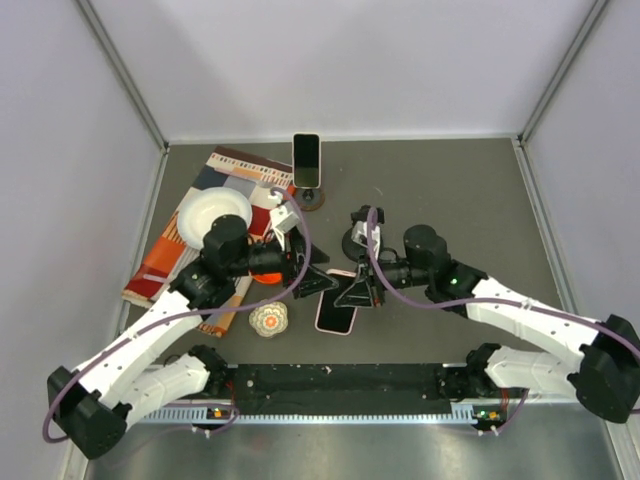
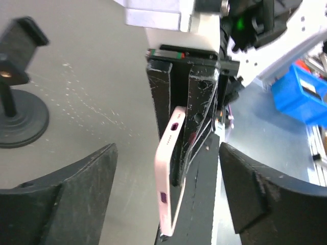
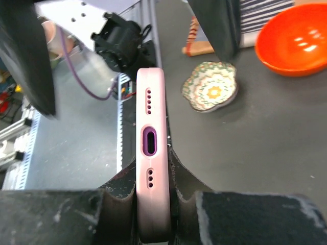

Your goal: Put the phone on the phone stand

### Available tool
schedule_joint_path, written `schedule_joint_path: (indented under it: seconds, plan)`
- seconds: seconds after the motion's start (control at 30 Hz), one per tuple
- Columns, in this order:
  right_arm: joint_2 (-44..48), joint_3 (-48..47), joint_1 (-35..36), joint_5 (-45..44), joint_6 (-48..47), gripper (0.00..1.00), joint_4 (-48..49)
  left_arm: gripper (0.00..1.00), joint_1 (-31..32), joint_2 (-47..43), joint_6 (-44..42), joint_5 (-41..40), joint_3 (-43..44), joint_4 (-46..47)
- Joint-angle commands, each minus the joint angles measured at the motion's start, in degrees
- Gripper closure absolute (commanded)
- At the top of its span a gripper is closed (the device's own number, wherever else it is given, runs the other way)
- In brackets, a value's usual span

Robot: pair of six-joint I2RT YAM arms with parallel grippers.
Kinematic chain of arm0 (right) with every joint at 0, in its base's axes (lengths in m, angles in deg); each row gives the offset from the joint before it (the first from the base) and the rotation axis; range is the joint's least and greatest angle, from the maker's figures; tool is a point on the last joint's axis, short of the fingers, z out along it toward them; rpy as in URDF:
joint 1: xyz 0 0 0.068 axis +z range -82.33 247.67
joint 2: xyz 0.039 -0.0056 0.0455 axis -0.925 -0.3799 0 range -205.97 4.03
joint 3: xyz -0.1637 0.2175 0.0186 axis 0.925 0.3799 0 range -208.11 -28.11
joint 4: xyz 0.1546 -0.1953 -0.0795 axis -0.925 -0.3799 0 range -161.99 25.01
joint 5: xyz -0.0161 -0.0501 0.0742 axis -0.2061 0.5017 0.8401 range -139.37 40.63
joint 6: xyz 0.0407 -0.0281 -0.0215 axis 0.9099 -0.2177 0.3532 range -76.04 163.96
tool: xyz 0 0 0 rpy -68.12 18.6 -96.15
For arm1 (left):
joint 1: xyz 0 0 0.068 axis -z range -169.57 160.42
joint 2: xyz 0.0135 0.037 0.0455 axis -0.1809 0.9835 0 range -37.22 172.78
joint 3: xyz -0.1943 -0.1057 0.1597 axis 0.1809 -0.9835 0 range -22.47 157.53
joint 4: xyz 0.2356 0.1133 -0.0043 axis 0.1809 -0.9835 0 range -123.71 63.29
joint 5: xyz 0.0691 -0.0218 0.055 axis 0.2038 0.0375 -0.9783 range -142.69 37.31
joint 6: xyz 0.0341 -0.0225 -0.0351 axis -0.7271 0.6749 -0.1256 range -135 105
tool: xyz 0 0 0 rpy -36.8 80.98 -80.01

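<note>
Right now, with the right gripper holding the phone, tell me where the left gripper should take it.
Pinch the phone across its flat faces, on the free end beyond the right gripper, coming in edge-on from the left. That is probably best, since its thin long edge faces the open left gripper.

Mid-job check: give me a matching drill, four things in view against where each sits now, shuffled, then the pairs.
1 pink phone
2 dark-screened phone
3 white bowl
4 patterned dish

A on the striped cloth
B clamped in the right gripper
C on the bare table
D upright on the far stand

Pairs: 1-B, 2-D, 3-A, 4-C
</note>
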Motion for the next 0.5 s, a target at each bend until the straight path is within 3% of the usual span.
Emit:
schedule_joint_path:
  seconds: [0.0,0.13,0.33,0.47]
  plan:
    - [7.46,1.11,-1.08,-11.21,2.27,1.00,5.20,0.09,-0.21,-6.94,1.75,-10.89,0.37,5.84]
    - [12.04,2.26,-3.89,-15.28,6.05,1.00,5.91,0.07,-0.21,-8.01,4.74,-9.25,-3.93,9.09]
    - [15.47,-0.81,-6.70,-11.60,9.30,1.00,4.95,0.07,0.05,-3.89,13.43,0.14,-8.24,20.67]
    - [16.00,-3.01,-6.53,-9.39,11.15,1.00,4.33,0.06,1.10,-2.74,16.17,1.65,-9.04,26.75]
